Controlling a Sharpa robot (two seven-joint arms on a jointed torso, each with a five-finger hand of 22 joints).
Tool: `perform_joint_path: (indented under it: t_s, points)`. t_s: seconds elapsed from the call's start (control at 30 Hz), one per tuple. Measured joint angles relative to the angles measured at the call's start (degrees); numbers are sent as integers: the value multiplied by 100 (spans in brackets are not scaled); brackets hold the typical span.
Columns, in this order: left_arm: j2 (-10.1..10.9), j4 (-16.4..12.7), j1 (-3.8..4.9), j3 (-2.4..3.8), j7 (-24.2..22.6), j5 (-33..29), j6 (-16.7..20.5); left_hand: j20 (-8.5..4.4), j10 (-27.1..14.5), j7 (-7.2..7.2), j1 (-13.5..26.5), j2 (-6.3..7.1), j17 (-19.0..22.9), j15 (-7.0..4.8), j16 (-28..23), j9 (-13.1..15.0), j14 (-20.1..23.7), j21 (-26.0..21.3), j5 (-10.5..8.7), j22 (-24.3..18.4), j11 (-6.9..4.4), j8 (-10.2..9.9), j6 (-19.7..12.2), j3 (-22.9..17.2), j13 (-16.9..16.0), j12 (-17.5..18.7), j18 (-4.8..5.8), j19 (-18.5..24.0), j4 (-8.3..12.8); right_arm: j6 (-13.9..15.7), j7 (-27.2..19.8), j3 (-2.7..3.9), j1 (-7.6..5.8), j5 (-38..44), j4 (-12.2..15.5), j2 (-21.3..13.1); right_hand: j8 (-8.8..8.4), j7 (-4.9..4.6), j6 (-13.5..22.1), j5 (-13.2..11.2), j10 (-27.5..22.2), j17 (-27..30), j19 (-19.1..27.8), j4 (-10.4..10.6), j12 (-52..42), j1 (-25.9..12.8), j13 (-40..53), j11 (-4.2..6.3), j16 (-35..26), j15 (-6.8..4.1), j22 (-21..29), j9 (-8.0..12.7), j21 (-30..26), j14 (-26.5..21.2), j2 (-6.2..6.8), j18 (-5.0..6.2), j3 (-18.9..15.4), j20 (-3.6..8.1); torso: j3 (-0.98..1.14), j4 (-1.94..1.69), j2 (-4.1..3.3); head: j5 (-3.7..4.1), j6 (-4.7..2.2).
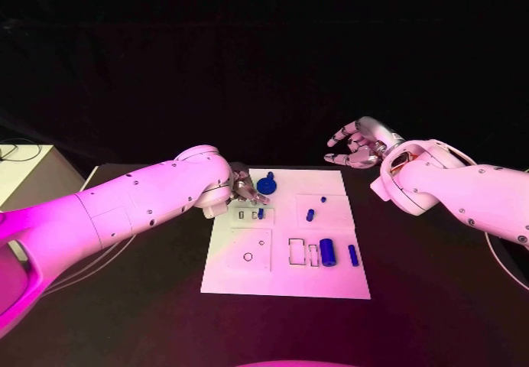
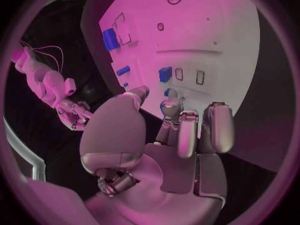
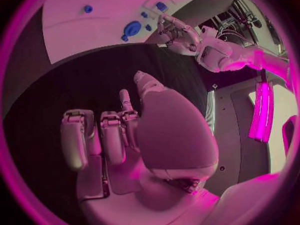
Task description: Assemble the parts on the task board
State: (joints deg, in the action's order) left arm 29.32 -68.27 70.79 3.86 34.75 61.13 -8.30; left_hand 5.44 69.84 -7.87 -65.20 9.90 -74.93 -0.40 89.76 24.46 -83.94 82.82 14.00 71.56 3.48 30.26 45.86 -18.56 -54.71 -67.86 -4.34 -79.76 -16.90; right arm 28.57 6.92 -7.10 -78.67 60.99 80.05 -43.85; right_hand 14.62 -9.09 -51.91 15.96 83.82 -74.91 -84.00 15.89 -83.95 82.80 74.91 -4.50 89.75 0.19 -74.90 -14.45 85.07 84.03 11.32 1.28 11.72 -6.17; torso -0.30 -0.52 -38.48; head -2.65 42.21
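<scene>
1. The task board (image 1: 287, 256), a white plate, was seen lying in the middle of the black table (image 1: 441, 306), between the two white arms.

2. The left hand (image 1: 245, 193) was placed over the far left part of the board. Its fingers were curled downward just beside a small rectangular slot area; whether anything was held between them could not be told from the views.

3. In the left wrist view, the left hand's fingertips (image 2: 170, 106) were shown close above the board surface, near a small blue block (image 2: 165, 74) and two empty rectangular slots.

4. A round blue part (image 1: 267, 183) was seen standing on the board's far left area, just beside the left hand.

5. Two small blue parts (image 1: 311, 215) were located in the upper right square of the board, one nearer the far edge than the other.

6. A thick blue cylinder (image 1: 327, 251) was seen lying in the near right section, next to outlined rectangular recesses, with a thinner blue rod (image 1: 354, 254) beside it towards the board's right edge.

7. The right hand (image 1: 355, 147) was raised beyond the board's far right corner, well apart from all parts. Its fingers were spread and loosely curved, and nothing was held in it.

8. In the right wrist view, the right hand's fingers (image 3: 112, 135) were shown over the dark table, clear of the board.
</scene>
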Motion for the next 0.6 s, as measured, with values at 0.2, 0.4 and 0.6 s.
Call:
perform_joint_path:
  t_s: [0.2, 0.4, 0.6]
  points:
    - [-88, 113, 8, -6, 43, 49, -183, 0, 0, 0, 22, -22, 0, 0, 0, 15, 0, 0, 0, 9, 0, 0, 0, 14, 0, 0, 0, 0, 14, -1, 26, 1, 0, -3, -5, 1, 0, 0, 0, 0, 0, 0, 0, 0, 0, 0, 0, 0, 0, 0, 0, 0, 0, 0, 0, 0, 0, 0, -1, -1, -3, 23, 14]
    - [-187, 224, 9, -29, 77, 86, -351, 0, 0, 0, 23, -23, 1, 0, 0, 30, 0, 0, 0, 16, 0, 36, 0, 29, 21, 0, -1, 0, -1, -5, 50, 3, 0, -4, -8, -1, 0, 0, 0, 0, 0, 0, 0, 0, 0, 0, -1, 0, 0, 0, -5, 0, 0, 0, 0, 0, 0, 0, -7, -7, -9, 34, 25]
    - [-241, 286, 9, -54, 92, 103, -455, 0, -2, 21, 45, -46, 1, 0, 0, 61, 0, 0, 0, 15, -2, 84, 22, 29, 25, 0, 0, 1, -1, -10, 63, 4, -1, -4, -11, 4, 0, 0, 0, 0, 0, 0, 0, 16, 0, 0, -1, 0, 0, 0, -4, 1, 0, 0, 0, 0, 16, 0, -10, -7, -14, 27, 46]
